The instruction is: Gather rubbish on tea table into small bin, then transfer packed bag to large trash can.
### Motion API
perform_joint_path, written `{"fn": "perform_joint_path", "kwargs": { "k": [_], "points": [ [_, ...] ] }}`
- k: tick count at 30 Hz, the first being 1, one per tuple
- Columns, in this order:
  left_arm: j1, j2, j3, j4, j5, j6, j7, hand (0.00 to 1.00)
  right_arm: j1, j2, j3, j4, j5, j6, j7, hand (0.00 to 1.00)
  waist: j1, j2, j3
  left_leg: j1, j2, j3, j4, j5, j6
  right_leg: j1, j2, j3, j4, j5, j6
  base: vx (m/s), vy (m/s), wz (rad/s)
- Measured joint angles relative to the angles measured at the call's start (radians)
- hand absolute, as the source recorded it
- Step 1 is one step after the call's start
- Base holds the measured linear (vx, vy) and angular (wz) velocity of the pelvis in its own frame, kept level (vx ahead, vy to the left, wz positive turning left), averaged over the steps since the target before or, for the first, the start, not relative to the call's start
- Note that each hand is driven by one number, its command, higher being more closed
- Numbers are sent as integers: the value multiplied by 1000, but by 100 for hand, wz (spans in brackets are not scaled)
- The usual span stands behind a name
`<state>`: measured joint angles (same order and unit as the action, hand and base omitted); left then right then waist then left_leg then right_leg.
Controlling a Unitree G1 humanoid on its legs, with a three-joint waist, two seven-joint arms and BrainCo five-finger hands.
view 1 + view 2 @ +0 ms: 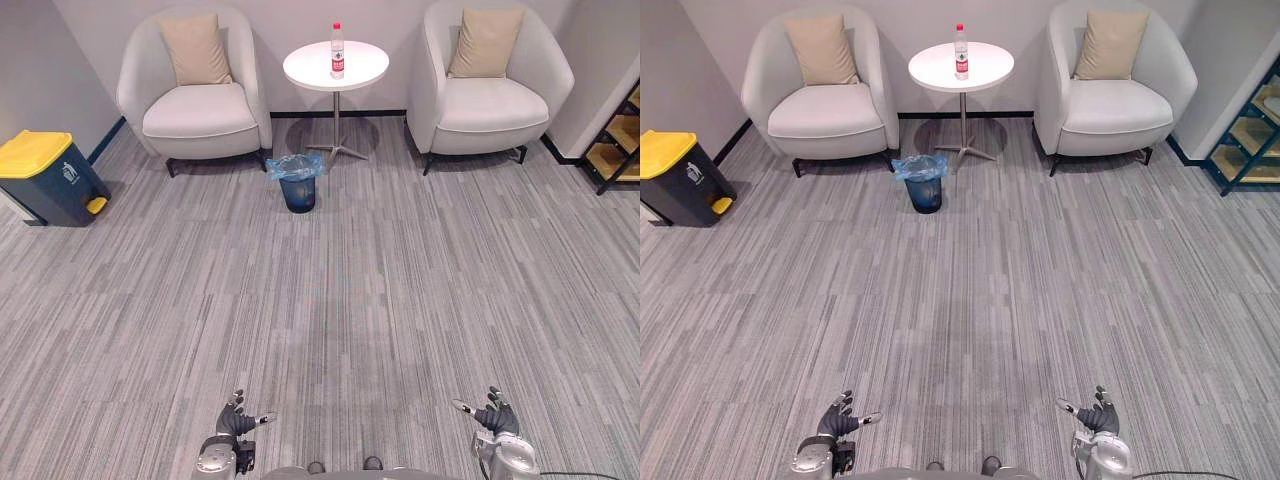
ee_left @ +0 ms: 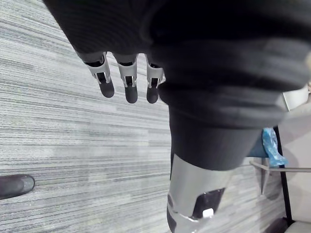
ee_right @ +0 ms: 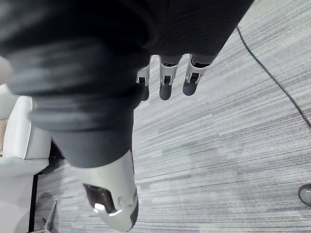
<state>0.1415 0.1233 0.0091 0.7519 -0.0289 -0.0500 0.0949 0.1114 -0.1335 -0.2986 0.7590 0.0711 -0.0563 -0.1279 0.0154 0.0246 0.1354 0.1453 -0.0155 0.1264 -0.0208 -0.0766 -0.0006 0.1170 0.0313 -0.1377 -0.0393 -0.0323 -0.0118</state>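
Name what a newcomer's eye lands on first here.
Probably the lone bottle upright on the round white table, between the left armchair and the right armchair at the far wall. Next, the small bin with its blue bag on the carpet before the table, and the dark trash can with a yellow lid far left. Close by, the left hand and right hand hang open and empty.

The room is bright, with soft, even light from above. The white top of the table (image 1: 360, 62) looks pale and has almost no glare. A faint round shadow lies on the carpet (image 1: 330, 300) right under the table. Darker shadows sit under the armchairs (image 1: 195, 110) on each side of the table.
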Motion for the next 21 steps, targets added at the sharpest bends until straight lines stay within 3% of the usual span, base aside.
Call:
{"fn": "perform_joint_path", "kwargs": {
  "k": [7, 10, 12, 13, 15, 18, 21],
  "points": [
    [3, 0, 0, -33, -1, 2, 1, 0, -5, 0, 0, -24, 0, 3, -3, 0, 0, 1, -3, -41, 7, 38, 44, -38, 11, -35, 4, 35, 7, 0, 0, 16, 7, -17],
    [15, 0, 1, -58, -1, 2, 2, 0, -15, -5, 0, -41, 0, 4, -4, 0, 1, 8, -3, -73, 14, 69, 101, -71, 15, -79, 2, 61, 66, -27, 24, 37, 20, -29],
    [14, -1, 1, -59, -2, 2, 3, 0, -23, -6, 0, -42, 0, 6, -5, 0, -1, 16, -3, -81, 13, 74, 130, -101, 29, -127, -6, 64, 177, -90, 31, 37, 41, -13],
    [18, -2, 0, -66, -5, 2, 3, 0, -25, -5, 0, -41, -1, 8, -4, 0, 0, 16, -2, -79, 8, 83, 151, -120, 32, -171, -21, 64, 288, -141, 55, 44, 59, -11],
    [22, -2, -2, -80, -10, 2, 5, 0, -15, -6, 1, -41, -1, 13, -5, 0, -1, 22, 2, -69, 3, 94, 187, -158, 41, -258, -47, 45, 509, -186, 104, 70, 88, -13],
    [22, 4, -4, -79, -11, 3, 18, 0, -10, -5, 5, -39, -1, 25, -5, 0, -7, 14, 23, -30, -19, 82, 202, -201, 63, -370, -116, -20, 797, -204, 94, 81, 61, 7],
    [25, 3, -6, -79, -21, 4, 19, 0, -15, -24, 5, -38, -1, 29, -5, 0, -37, 18, 36, 21, -19, 51, 195, -216, 66, -429, -155, -79, 821, -267, 79, 290, -21, 29]
  ]
}}
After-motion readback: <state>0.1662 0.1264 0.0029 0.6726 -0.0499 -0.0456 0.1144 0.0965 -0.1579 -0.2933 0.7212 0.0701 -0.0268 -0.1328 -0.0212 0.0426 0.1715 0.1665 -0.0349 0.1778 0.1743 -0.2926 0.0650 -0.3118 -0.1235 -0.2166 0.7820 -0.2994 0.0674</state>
